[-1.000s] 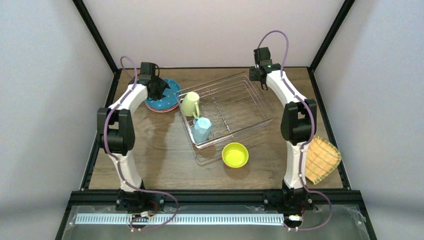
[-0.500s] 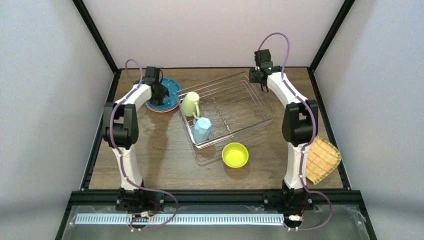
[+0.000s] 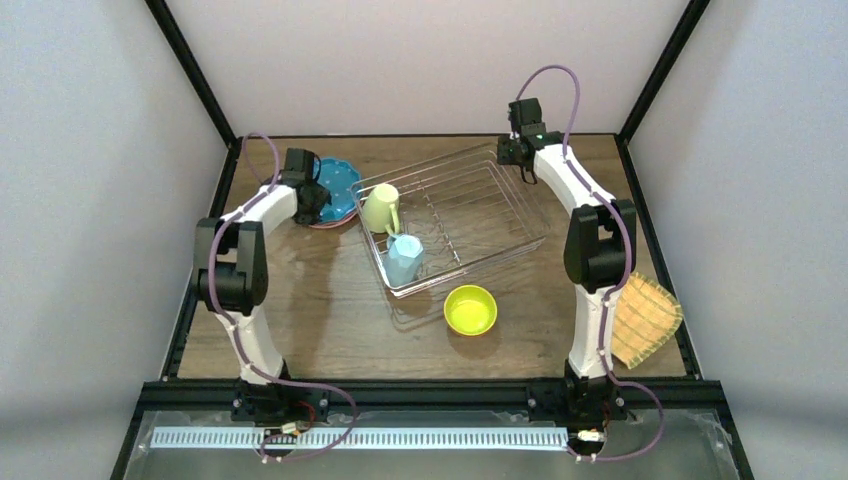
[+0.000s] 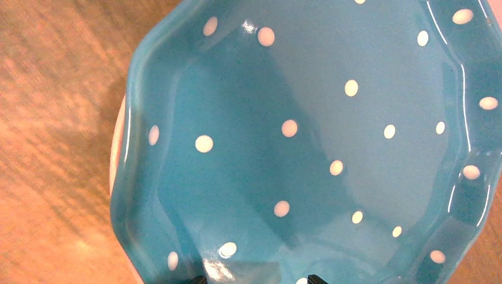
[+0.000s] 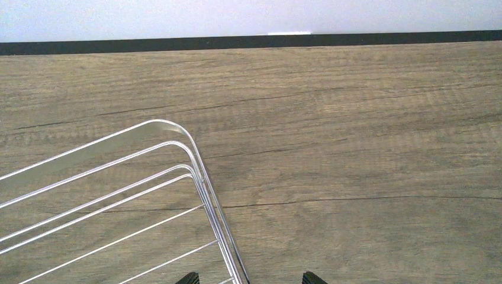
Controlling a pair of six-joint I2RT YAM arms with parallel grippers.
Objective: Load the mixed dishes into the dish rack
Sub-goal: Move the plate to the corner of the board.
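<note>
Left gripper (image 3: 312,195) at far left, jaws spread wide, nothing between them. Hangs low over the blue plate (image 3: 338,185), fingertips just showing at the bottom of the wrist view above the plate's rim. Touching or not, hard to say. Blue plate stacked on the pink plate (image 4: 116,148), of which only a sliver of rim peeps out at the left in the wrist view.

Right gripper (image 3: 520,165) at the far right corner of the rack (image 3: 500,215) — likewise parted wide and empty. In its wrist view, the rack's rounded corner wire runs down between the two fingertips, with bare table (image 3: 320,310) beyond.

Rack at mid-table, set askew. Inside, toward its left end: green mug (image 3: 380,208) at the far side, blue mug (image 3: 404,258) at the near side, close against each other. Lime bowl (image 3: 470,309) on the table just near of the rack. Yellow checked cloth at the table's right edge, right of the right arm, well apart from the rack.
</note>
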